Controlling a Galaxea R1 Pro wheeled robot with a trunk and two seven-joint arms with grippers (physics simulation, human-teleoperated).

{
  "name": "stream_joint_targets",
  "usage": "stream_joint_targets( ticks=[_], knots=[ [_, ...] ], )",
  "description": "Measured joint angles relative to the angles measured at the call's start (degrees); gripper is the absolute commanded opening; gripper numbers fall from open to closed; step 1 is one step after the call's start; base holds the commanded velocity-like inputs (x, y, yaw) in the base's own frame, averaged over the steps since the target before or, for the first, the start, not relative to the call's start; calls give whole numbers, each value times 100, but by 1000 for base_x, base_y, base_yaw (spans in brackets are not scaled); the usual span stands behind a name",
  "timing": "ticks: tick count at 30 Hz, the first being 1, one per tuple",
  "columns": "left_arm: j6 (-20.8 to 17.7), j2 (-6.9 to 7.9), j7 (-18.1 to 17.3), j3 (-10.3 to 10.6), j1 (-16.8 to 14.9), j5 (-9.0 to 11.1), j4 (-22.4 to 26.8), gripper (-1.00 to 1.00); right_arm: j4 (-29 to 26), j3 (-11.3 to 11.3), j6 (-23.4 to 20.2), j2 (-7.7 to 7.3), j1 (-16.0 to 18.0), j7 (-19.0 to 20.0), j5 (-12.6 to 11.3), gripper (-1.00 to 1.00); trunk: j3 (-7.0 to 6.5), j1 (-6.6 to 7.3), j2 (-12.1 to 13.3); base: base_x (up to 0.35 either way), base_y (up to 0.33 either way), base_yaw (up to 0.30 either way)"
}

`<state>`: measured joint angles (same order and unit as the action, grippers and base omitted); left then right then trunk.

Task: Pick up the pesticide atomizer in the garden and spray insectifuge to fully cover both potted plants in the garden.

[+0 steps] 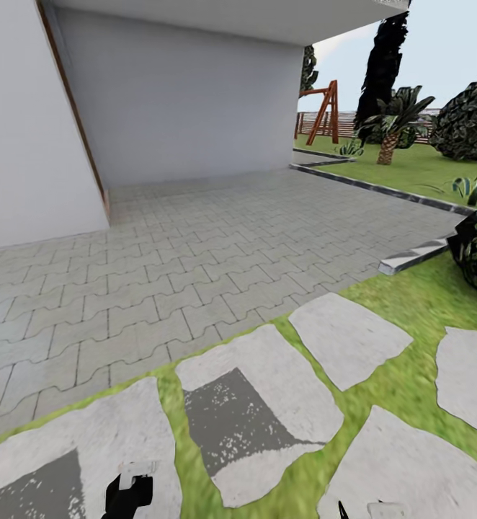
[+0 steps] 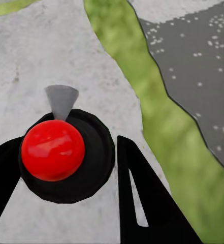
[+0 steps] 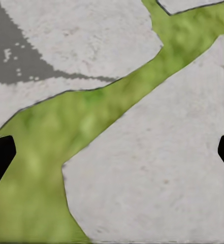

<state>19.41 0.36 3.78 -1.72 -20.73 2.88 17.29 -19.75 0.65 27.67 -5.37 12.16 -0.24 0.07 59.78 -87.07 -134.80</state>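
Atomizer held in the left tool over the stepping stones

In the left wrist view, the left tool (image 2: 68, 147) is seen clenched on the atomizer (image 2: 89, 170), a dark round body with a red dome and a grey cone, seen end-on between the black fingers (image 2: 142, 203). In the head view, the same tool (image 1: 129, 494) is seen at the bottom edge with a pale end (image 1: 137, 469) above it. The right tool (image 3: 114, 152) is released, its fingertips spread wide over a stone (image 3: 157, 173) and a strip of grass (image 3: 51, 132). Grey stones (image 1: 260, 404) are set in the lawn (image 1: 418, 303). Beyond them, paving (image 1: 195, 245) runs to a white wall (image 1: 181, 94). A palm (image 1: 390, 122) and a swing frame (image 1: 325, 108) stand far off.
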Motion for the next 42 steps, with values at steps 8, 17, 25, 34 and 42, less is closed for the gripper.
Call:
stream_joint_targets(
  ticks=[8,17,25,34,42],
  knots=[
    [0,-2,0,3,0,0,-3,-100,0,0,-3,0,-3,0,0,100,-16,0,0,0,0,-262],
    [0,-2,9,3,2,0,-5,-100,0,2,0,0,-2,0,-4,100,-34,0,0,0,0,-262],
    [0,-2,9,3,0,5,-5,-100,-17,15,-6,0,-1,-7,-6,100,-40,0,0,0,0,-284],
    [0,-2,9,3,1,8,-5,-100,-27,198,-8,0,-3,-8,-8,100,-40,0,0,0,0,-300],
    [0,-2,9,3,1,8,-7,-100,-19,210,-8,0,-4,-8,-5,100,-40,0,0,0,0,-300]
  ],
)
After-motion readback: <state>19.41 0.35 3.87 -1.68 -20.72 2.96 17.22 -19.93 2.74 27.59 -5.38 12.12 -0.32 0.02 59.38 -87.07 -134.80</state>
